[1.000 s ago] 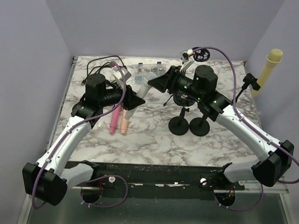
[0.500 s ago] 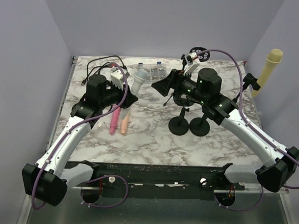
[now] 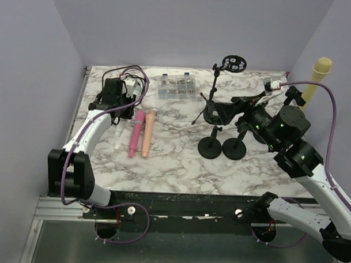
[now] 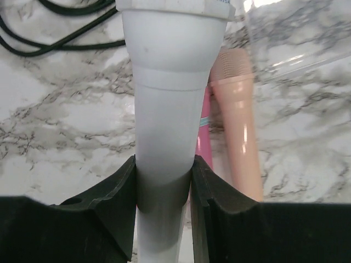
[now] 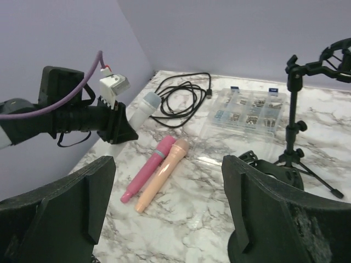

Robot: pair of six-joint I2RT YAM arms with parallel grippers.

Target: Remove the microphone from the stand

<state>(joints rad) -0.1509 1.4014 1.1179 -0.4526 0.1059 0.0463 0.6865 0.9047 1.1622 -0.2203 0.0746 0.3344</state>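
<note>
Left hand [image 4: 163,189]: closed narrow on the white microphone [image 4: 173,82], one finger pressed to each side of the handle, below the point where the body flares towards the head. The microphone is off the desk [image 3: 174,160], up in my grip at the far left, well apart from the tall stand [image 3: 214,89]. From my right wrist its grey head points towards the coiled black cable [image 5: 184,96] in the far left corner. Below and just beside it lie a pink microphone [image 5: 148,170] and a peach microphone [image 5: 162,183], flat on the marble, side by side and touching only near their heads. Right hand [image 5: 169,181]: spread wide, holding nothing, hanging on the right side of the desk near the stands. The tall stand is upright on its tripod legs at the far middle, with a ring clip [image 3: 234,64] at its top. Two short stands with round bases [image 3: 210,147] sit side by side nearer to me. A clear box with small compartments [image 5: 249,109] rests between the cable and the tall stand.
</note>
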